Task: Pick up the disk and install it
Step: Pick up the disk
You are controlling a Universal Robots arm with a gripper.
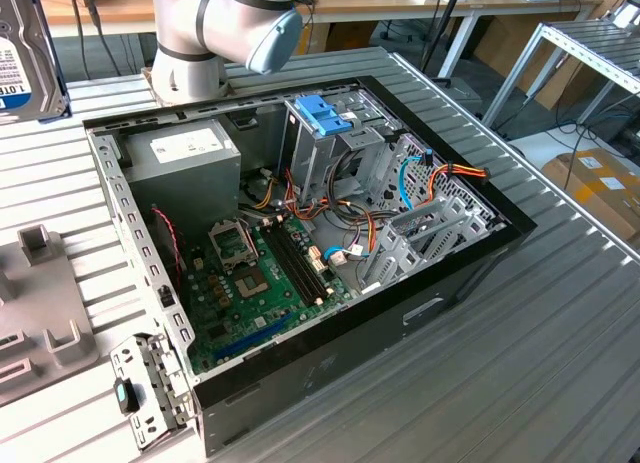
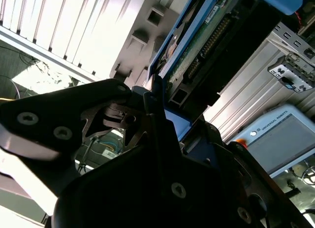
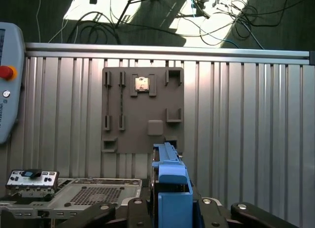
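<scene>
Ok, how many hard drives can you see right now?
1. The disk stands on edge at the exterior view's upper left, clamped in the gripper, outside the open computer case. Others may be hidden inside the case.

Silver-grey, white-labelled, blue-railed disk (image 1: 22, 68); green motherboard (image 1: 250, 283); black case (image 1: 330, 358); ribbed grey table (image 1: 560, 313).

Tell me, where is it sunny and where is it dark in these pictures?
First wrist view: sunlight makes a bright patch on the floor beyond the evenly lit table. Second wrist view: the gripper holding the disk looks nearly black against the table's glaring white ribs. Exterior view: soft light, with shade inside the computer case.
</scene>
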